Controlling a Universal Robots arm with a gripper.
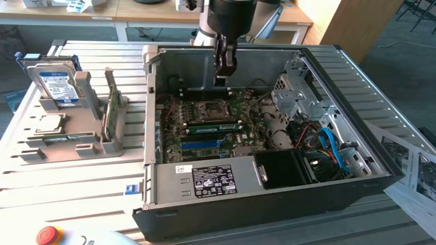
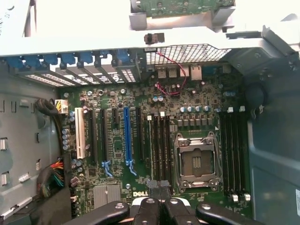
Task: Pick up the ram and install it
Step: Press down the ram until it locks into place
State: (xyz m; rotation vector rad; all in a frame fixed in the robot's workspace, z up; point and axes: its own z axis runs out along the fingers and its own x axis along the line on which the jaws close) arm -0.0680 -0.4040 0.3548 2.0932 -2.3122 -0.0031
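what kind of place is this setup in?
Likely a lab or workshop bench for PC assembly tests: an opened computer case lies on a slatted table, a grey fixture rack beside it holds a hard drive, and office desks stand behind.

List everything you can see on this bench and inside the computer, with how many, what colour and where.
computer case: one, black and grey, open, in the middle of the table
motherboard: one, green, on the case floor
processor socket: one, silver, empty, on the motherboard
green stick: one, in a slot beside the socket
power supply: one, grey, at the case's near wall
cables: a few, blue, at the exterior view's right inside the case
holder: one, grey, at the exterior view's left
hard drive: one, silver with blue label, upright in the holder
green board: one, upright in the holder
button: one, red, near corner
papers: several, white, right edge
table: one, pale, slatted
arm: one, black
gripper: one, black, shut, above the motherboard
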